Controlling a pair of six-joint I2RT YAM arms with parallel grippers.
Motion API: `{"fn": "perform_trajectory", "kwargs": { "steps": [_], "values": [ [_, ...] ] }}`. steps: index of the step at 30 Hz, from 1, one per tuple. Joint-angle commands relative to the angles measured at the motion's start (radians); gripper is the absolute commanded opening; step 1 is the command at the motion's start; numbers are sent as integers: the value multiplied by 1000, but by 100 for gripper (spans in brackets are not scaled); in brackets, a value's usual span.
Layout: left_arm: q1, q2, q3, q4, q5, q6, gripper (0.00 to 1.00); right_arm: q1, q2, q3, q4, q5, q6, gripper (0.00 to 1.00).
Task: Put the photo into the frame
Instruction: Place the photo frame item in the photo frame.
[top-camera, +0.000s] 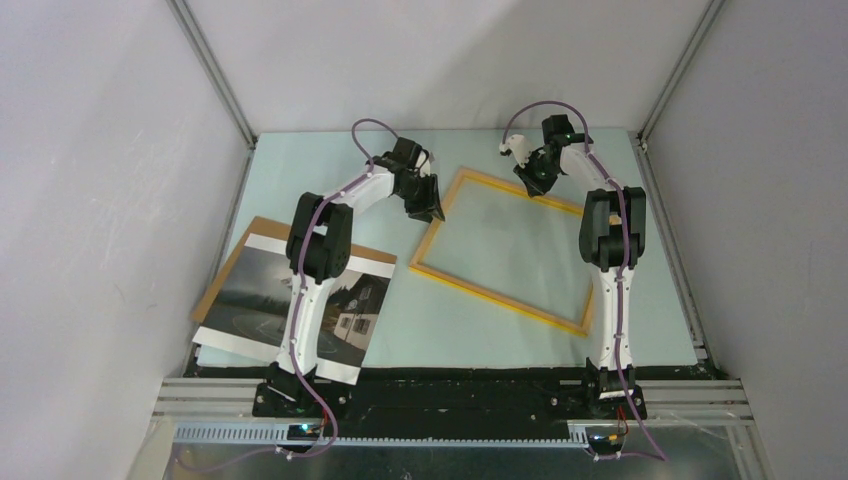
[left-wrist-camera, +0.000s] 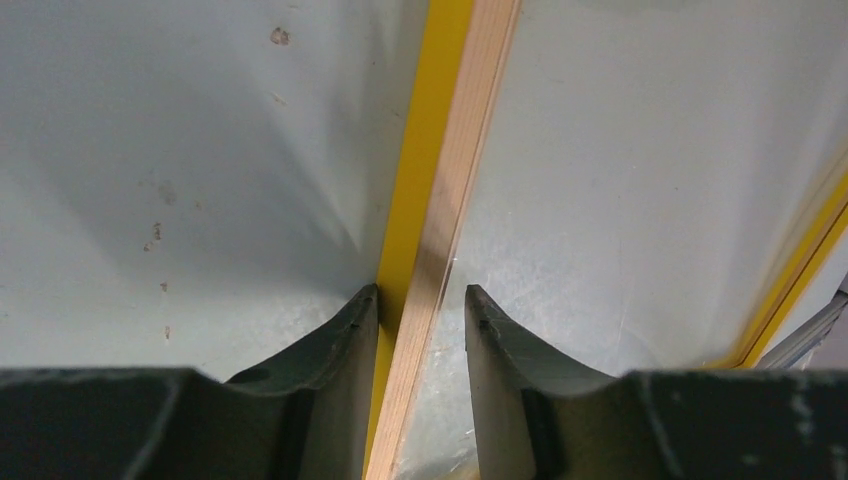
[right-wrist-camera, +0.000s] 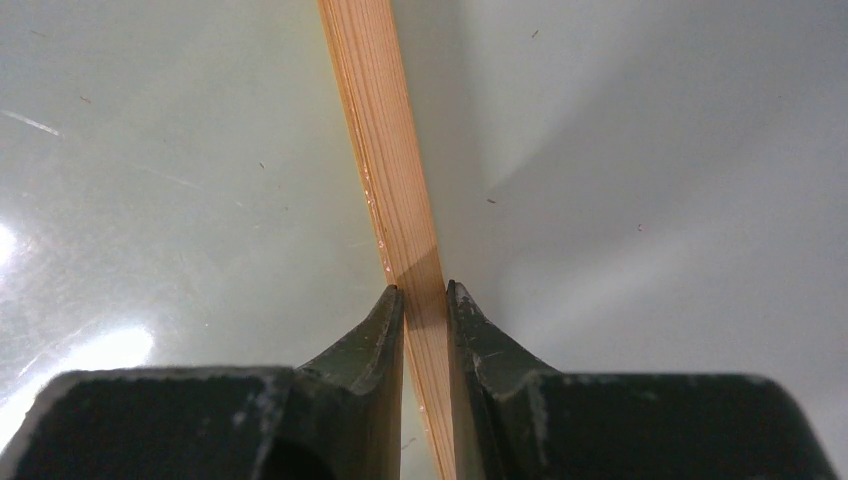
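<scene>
1. One frame (top-camera: 498, 298), thin yellow-orange rails around a clear pane, sits skewed on the table (top-camera: 290, 170), a little right of centre. I can see the pale surface straight through the glass.
2. Close beside it, at the near left, the photo (top-camera: 250, 295) lies face up: grey mist, a curving road, a white house, and white borders at its far and near edges. It rests on the brown backing board (top-camera: 228, 268), which juts out past its far-left side. From overhead, my left arm crosses above the print and hides a strip of it.
3. At the frame's far rail, the right gripper (top-camera: 530, 180) is clamped on the wood. On the right wrist camera both fingers (right-wrist-camera: 370, 340) press against the rail with no gap on either side.
4. At the frame's left rail, about halfway along, the left gripper (top-camera: 425, 205) straddles the wood without clamping it. On the left wrist camera one finger (left-wrist-camera: 340, 350) sits against the yellow outer face, while the other stands clear of the inner edge with a sliver of table showing between them.
5. Around all this, the white walls of the enclosure close in on three sides, and both arm bases are bolted to the black strip along the near edge.
</scene>
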Motion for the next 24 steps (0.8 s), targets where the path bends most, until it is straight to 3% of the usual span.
{"fn": "perform_trajectory", "kwargs": {
  "steps": [1,7,12,19,24],
  "values": [
    [-44,-24,-30,7,-9,-33,39,8,-8,-39,-2,-14,38,12],
    [-54,-51,-61,7,-48,-24,27,6,-23,-54,1,-14,45,12],
    [-51,-69,-76,8,-36,-8,1,-2,-38,-71,7,-9,47,11],
    [-43,-100,-80,15,-13,24,0,-15,-51,-78,19,-6,54,12],
    [-27,-106,-88,22,3,20,0,-21,-60,-77,25,-15,89,26]
  ]
}}
